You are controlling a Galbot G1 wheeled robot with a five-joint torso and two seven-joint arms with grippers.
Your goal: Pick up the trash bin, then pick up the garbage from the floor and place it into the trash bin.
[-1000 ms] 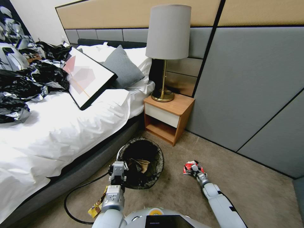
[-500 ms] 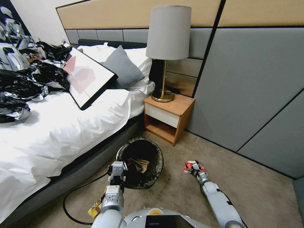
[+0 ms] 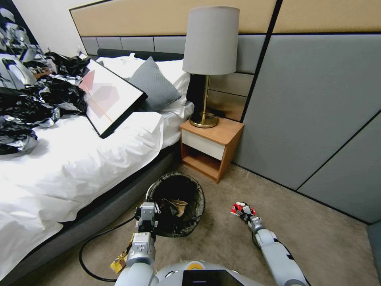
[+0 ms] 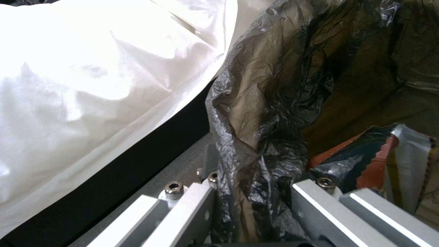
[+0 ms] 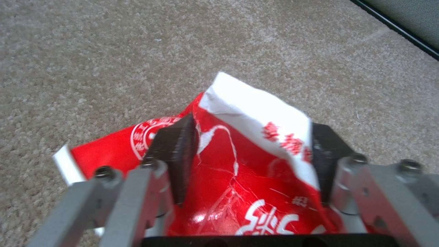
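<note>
Red-and-white pack [image 5: 238,171] clamped between right tool [image 5: 249,154] pads, on carpet [image 5: 91,51]

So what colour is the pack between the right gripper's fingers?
Red and white pack, clearest in the right wrist view.

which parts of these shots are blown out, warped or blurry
Head view: wide-angle lens bows the wall panels. Left wrist view: the white bedsheet is overexposed, while the trash bin liner keeps detail. Right wrist view: the red-and-white pack in the right hand is soft with glare spots.
</note>
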